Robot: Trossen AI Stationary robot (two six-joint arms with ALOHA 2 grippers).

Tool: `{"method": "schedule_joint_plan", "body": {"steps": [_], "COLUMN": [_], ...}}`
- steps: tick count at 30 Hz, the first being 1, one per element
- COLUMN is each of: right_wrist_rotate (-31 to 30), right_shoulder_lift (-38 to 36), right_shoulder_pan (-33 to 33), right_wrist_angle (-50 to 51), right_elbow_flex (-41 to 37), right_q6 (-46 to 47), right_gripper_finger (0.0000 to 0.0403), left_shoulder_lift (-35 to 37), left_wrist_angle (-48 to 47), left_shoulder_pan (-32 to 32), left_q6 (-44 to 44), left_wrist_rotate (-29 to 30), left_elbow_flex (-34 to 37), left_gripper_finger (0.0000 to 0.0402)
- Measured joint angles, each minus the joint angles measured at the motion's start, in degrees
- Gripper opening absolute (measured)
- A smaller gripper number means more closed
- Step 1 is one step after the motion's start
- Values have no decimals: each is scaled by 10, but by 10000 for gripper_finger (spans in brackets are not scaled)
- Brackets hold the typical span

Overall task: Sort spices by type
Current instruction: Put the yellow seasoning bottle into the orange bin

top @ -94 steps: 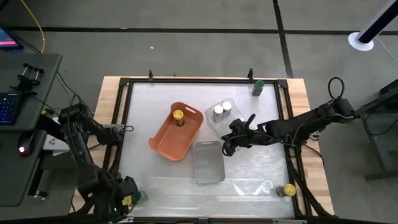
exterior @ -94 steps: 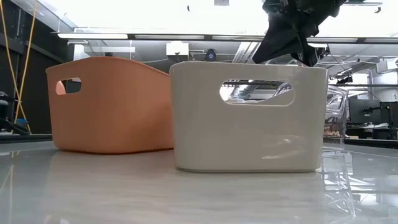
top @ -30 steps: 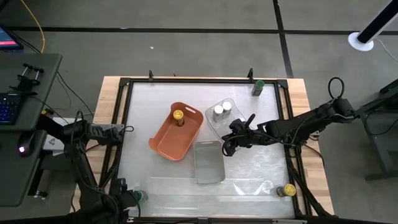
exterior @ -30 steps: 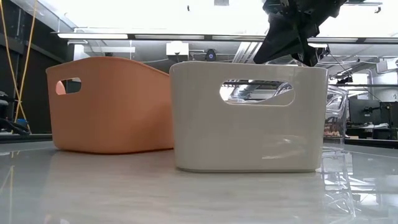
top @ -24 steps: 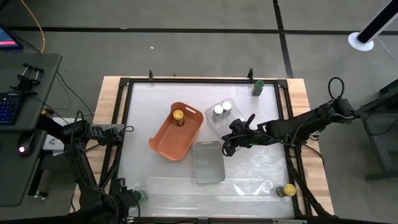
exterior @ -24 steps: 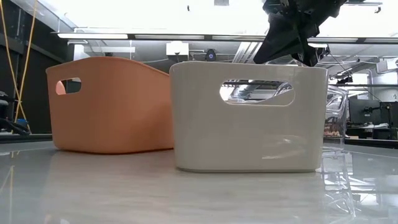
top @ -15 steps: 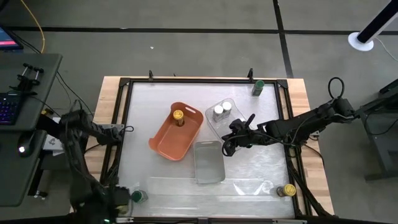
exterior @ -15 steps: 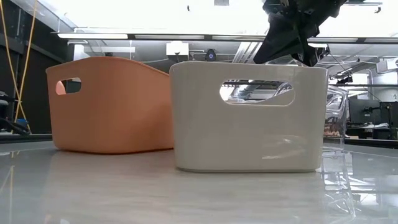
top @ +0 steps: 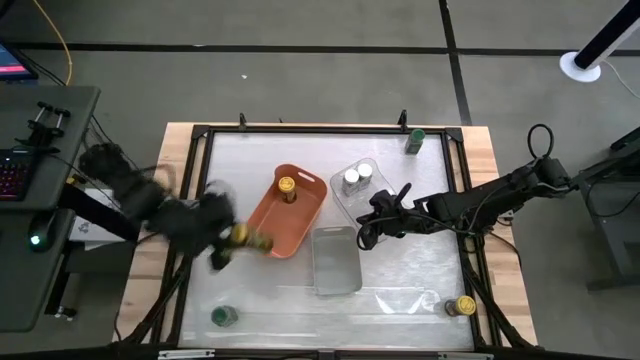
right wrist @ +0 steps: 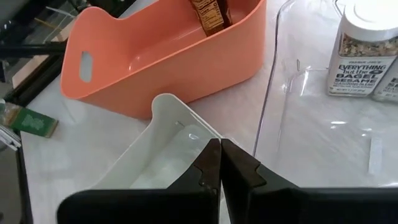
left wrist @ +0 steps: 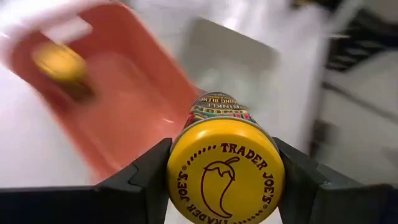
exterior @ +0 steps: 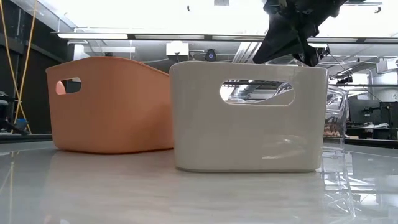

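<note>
My left gripper (top: 233, 243) hangs by the near-left corner of the orange tray (top: 300, 215), shut on a yellow-lidded spice jar (left wrist: 225, 171). Another yellow-lidded jar (top: 286, 186) stands in the orange tray. Two silver-white-lidded jars (top: 357, 176) stand in the clear tray (top: 375, 195). A green-lidded jar (top: 222, 316) stands at the near left of the table, another green one (top: 414, 140) at the far right corner, and a yellow-lidded one (top: 464, 306) at the near right. My right gripper (top: 365, 236) waits shut above the grey tray's (top: 336, 262) far end. My left gripper pinches the yellow-lidded jar between its two fingers (left wrist: 146, 177), one on each side, right at the lid (left wrist: 186, 149). The lid's top faces the wrist camera and the jar's body points away toward the orange tray. The jar is lifted clear of the table.
The orange, grey and clear trays sit close together mid-table. A black frame (top: 200, 135) runs round the table top. Open surface lies along the near edge and the left side. In the low view the right gripper (exterior: 292, 28) hangs above the grey tray (exterior: 249, 137).
My left arm has swung fast from the table's near-left corner up and toward the orange tray, carrying the yellow-lidded jar clear of the table. The green-lidded jar that stood beside it has stayed in place. The right arm has kept still.
</note>
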State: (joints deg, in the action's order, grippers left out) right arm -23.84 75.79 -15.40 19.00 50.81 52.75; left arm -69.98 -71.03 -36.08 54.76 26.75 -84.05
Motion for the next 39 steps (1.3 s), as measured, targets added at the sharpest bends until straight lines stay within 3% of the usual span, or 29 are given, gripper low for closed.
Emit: {"method": "schedule_joint_plan", "body": {"steps": [6, 11, 17, 28, 39], "right_wrist_rotate": [0, 1, -3, -52, -61], "right_shoulder_lift": [0, 0, 0, 0, 0], "right_shoulder_pan": [-2, -19, -44, -73, -73], "right_wrist_angle": [-14, -58, -91, -100, -116], "right_elbow_flex": [0, 0, 0, 0, 0], "right_q6": [55, 64, 85, 118, 118], "right_gripper_finger": [1, 1, 1, 1, 1], "left_shoulder_lift": [-64, -129, -207, -325, -366], "left_wrist_angle": [26, 110, 152, 144, 139], "left_shoulder_pan": [246, 346, 374, 388, 419], "left_q6": [-277, -457, -540, -633, -649], "left_wrist_rotate": [-47, -96, -143, -92, -91], "left_elbow_flex": [0, 0, 0, 0, 0], "left_gripper_finger": [191, 191, 191, 191, 191]}}
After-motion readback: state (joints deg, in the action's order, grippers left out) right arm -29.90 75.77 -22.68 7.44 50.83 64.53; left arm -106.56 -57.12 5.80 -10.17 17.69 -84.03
